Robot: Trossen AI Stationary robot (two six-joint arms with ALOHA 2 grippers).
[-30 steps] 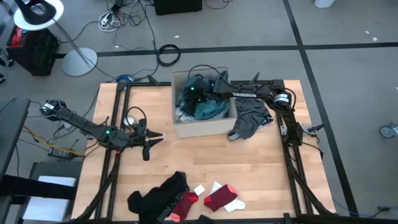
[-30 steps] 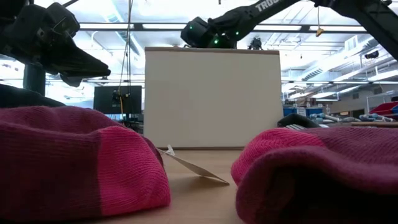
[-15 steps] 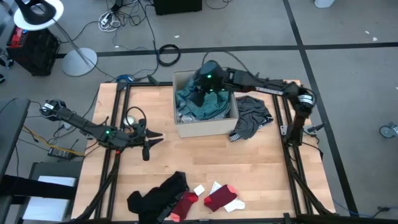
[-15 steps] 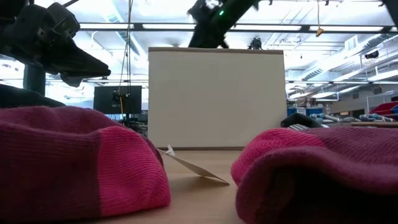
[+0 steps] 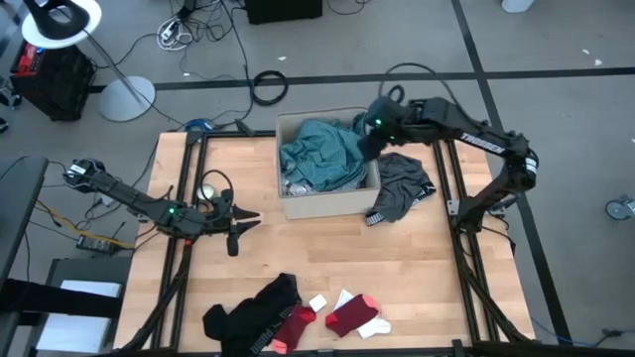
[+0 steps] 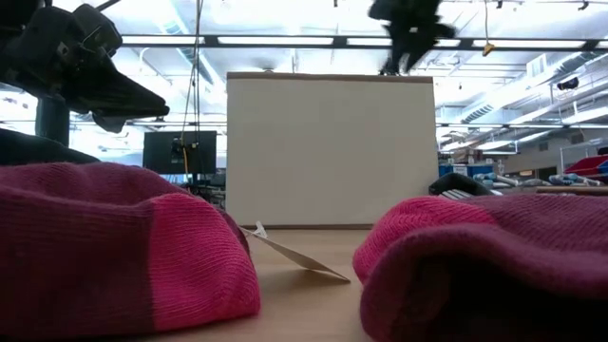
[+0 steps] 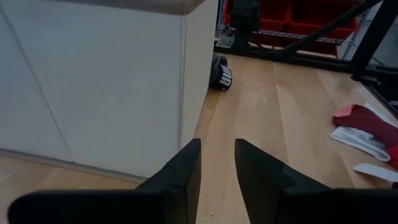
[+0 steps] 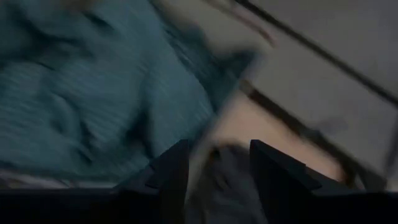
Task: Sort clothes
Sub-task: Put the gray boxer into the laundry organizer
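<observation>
Teal garment [image 5: 322,154] heaped in the cardboard box [image 5: 327,203] at the desk's [image 5: 417,268] far middle, bunched, no clear long axis. Dark grey garment [image 5: 400,188] lies on the desk just right of the box, touching its side, long axis running from the far right toward the near left. Black garment [image 5: 253,309] and red-and-white socks [image 5: 349,315] sit at the near edge, socks roughly side by side. Right tool [image 5: 369,141] hovers over the box's right rim, fingers apart, holding nothing. Left tool [image 5: 238,226] is well left of the box, fingers narrowly parted, empty.
</observation>
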